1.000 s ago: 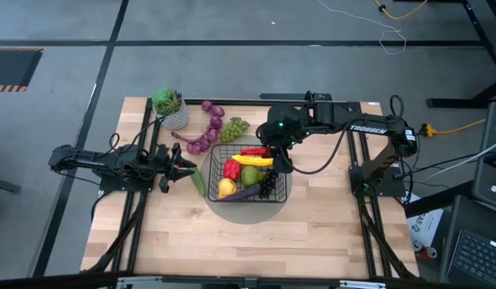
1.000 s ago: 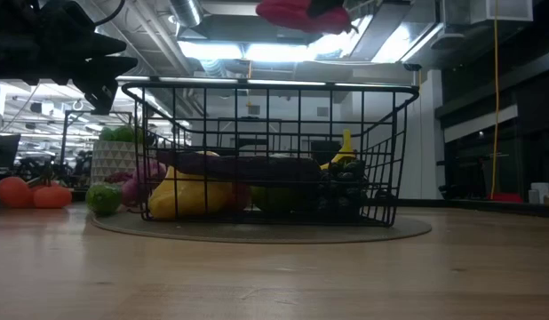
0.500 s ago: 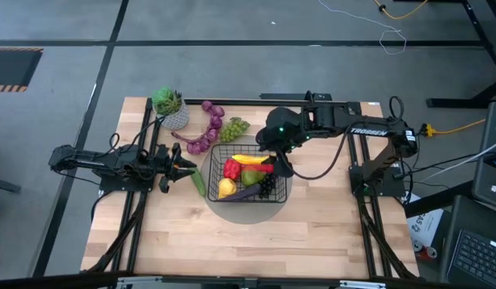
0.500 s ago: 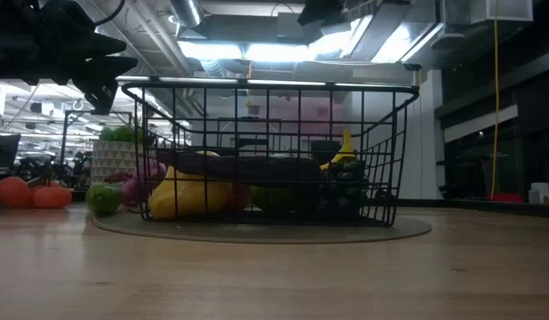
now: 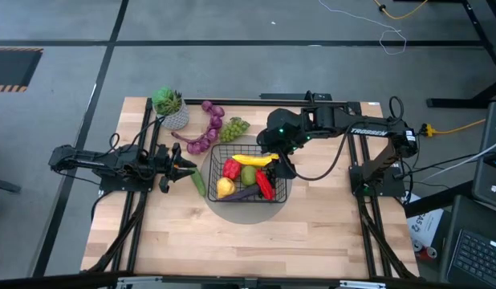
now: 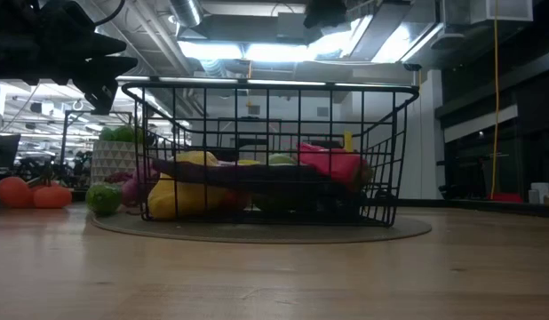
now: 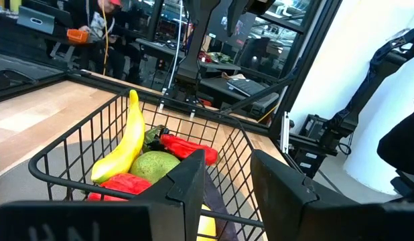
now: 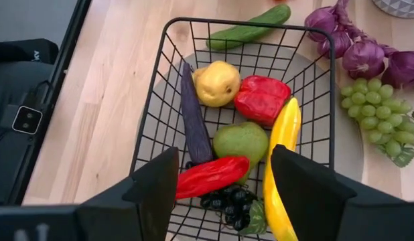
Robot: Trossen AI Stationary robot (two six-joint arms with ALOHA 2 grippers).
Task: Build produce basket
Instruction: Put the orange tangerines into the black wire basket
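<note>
The black wire basket (image 5: 248, 177) stands on a round grey mat (image 5: 246, 207). It holds a banana (image 8: 281, 167), a pear (image 8: 240, 140), a yellow fruit (image 8: 217, 82), an aubergine (image 8: 193, 117), black grapes (image 8: 227, 197) and two red peppers. The long red pepper (image 8: 210, 175) lies across the grapes and the pear. My right gripper (image 8: 225, 161) is open and empty above the basket's far right side (image 5: 274, 152). My left gripper (image 5: 182, 168) is open and empty left of the basket, near a cucumber (image 5: 198, 183) that lies on the table.
Red onions (image 5: 208, 128) and green grapes (image 5: 234, 127) lie on the table beyond the basket. A white pot with a green plant (image 5: 169, 108) stands at the far left. The near half of the table (image 5: 248, 241) is bare wood.
The long red pepper that hung at my right gripper above the basket has fallen into the basket. It now lies on the produce at the basket's right side.
</note>
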